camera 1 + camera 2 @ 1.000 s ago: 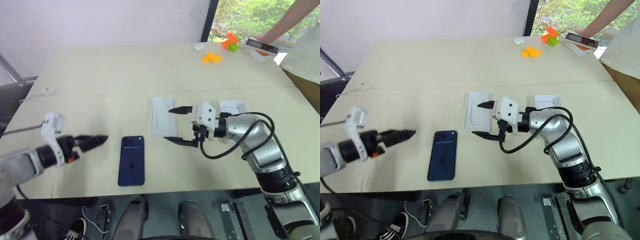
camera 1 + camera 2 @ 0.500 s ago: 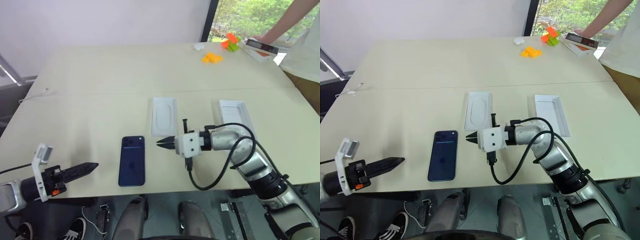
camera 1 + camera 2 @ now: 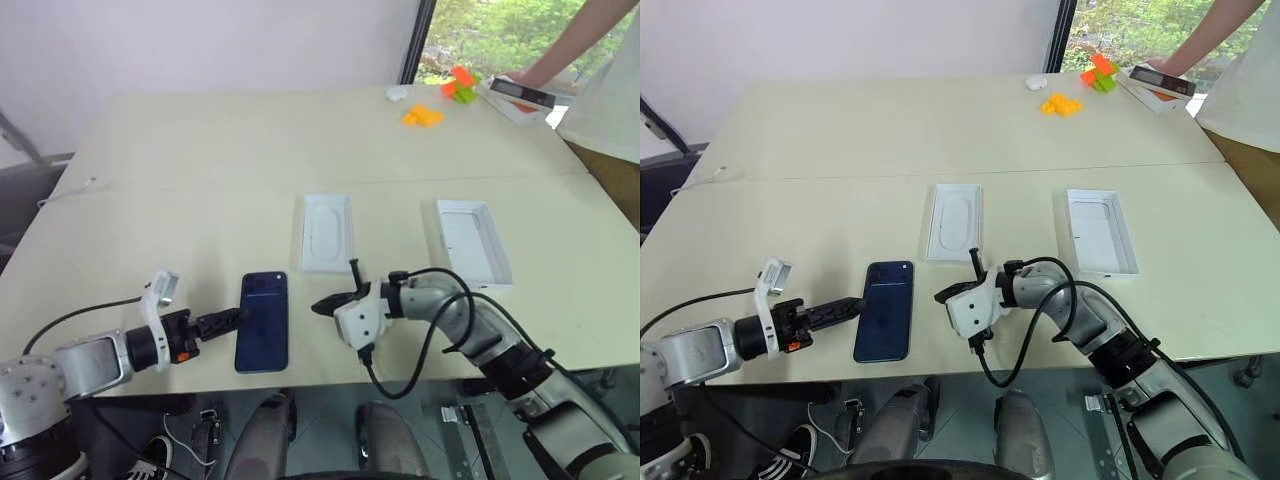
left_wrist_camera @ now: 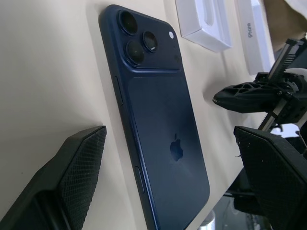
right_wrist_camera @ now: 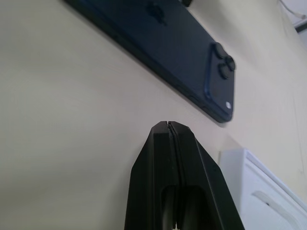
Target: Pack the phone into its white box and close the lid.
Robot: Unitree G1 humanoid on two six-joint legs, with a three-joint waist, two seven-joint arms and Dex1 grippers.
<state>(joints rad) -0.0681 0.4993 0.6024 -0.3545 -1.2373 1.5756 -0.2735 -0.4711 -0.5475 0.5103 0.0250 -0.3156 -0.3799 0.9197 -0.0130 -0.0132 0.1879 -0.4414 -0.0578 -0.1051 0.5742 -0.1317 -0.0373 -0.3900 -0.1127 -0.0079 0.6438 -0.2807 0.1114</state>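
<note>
On the beige table (image 3: 200, 180), I see the phone (image 3: 263, 321) lying flat between my wide-open left gripper (image 3: 228, 320) and closed, empty right gripper (image 3: 322, 307).

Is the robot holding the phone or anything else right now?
No, nothing is held. The phone lies flat on the table. The left gripper is open beside it, and the right gripper is shut on nothing.

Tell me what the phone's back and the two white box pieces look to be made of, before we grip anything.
The phone: back looks like smooth glass or coated metal, navy with a soft sheen and raised camera lenses. The white box and the lid: apparently matte white cardboard, with thin crisp walls; I can't tell more.
</note>
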